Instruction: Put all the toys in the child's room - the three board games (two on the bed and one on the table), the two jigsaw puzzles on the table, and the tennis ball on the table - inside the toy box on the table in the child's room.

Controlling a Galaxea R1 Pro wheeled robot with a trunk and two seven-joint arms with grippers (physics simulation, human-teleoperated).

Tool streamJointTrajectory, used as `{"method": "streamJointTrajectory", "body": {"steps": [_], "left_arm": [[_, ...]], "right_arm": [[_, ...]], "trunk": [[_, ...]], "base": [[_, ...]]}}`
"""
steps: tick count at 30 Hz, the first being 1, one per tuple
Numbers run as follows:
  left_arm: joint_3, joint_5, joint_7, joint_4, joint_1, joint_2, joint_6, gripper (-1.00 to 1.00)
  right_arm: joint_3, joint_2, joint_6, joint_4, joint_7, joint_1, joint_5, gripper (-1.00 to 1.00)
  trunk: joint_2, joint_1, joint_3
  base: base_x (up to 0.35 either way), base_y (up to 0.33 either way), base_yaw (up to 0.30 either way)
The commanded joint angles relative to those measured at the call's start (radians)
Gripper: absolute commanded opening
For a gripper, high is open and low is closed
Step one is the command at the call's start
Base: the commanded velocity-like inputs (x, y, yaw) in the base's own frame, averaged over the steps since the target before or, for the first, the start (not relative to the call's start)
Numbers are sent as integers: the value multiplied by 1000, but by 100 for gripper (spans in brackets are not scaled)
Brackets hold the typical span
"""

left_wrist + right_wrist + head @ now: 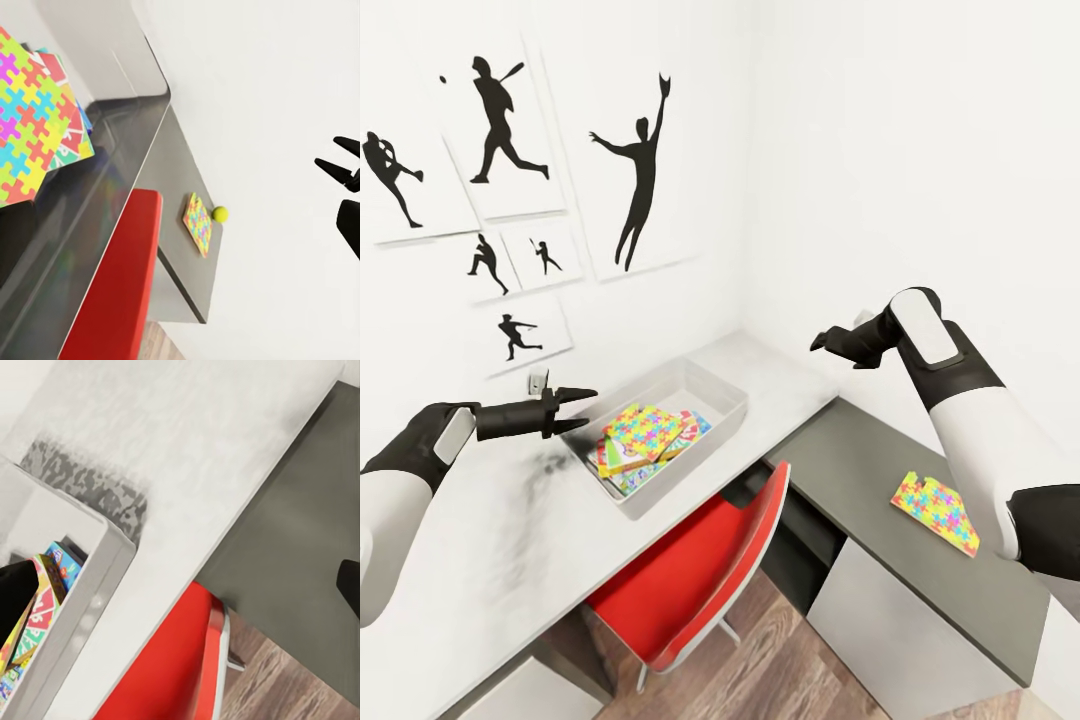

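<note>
While hovering above the white desk (510,560), left gripper (582,409) spread, holding nothing, fingers aimed at the toy box (725,385) just beside it. Inside that grey toy box: jigsaw puzzle (635,428) on top, tilted, over a stack of board games (690,428); from the left wrist view same puzzle (26,127) large and close, board games (71,139) peeking out under it. Right gripper (822,340) raised in the air over the desk corner, well apart from any toy, nothing held; fingers seen apart from the left wrist view (337,155), so spread. Second jigsaw puzzle (935,512) flat on the dark grey desk (840,470), near the right forearm, well apart from the toy box. Tennis ball (220,214) just beside that puzzle (198,223) from the left wrist view, contact cannot tell. Red chair (705,560) tucked in where the two desks meet. Wooden floor (780,660) below. Baseball silhouette posters (500,120) on the white wall. From the right wrist view: toy box wall (90,600), red chair (172,667), both desk tops.
</note>
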Motion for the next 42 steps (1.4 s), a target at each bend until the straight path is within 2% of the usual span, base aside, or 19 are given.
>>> {"method": "streamJointTrajectory", "body": {"steps": [1, 15, 21, 25, 30, 42], "left_arm": [[2, -4, -5, 0, -1, 0, 3, 100], [2, -4, -5, 0, -1, 8, 3, 100], [3, -4, -6, 0, -1, 22, 3, 100], [3, -4, -28, 0, -1, 28, 3, 100], [3, -6, -51, 0, -1, 29, 3, 100], [2, -4, -55, 0, -1, 29, 3, 100]], "right_arm": [[4, -1, 0, -1, -10, -1, -10, 100], [4, -1, 0, 0, -10, -3, -9, 100], [4, 0, -1, 0, -10, -3, -9, 100], [4, -1, -1, 0, -10, -3, -9, 100], [4, -1, -1, 0, -10, -3, -9, 100], [4, -1, -1, 0, -10, -3, -9, 100]], "trunk": [[-2, 1, 0], [-2, 1, 23], [-2, 1, 33], [-2, 1, 39], [-2, 1, 47], [-2, 1, 67]], "base": [[0, 0, 0], [0, 0, 0], [0, 0, 0], [0, 0, 0], [0, 0, 0], [0, 0, 0]]}}
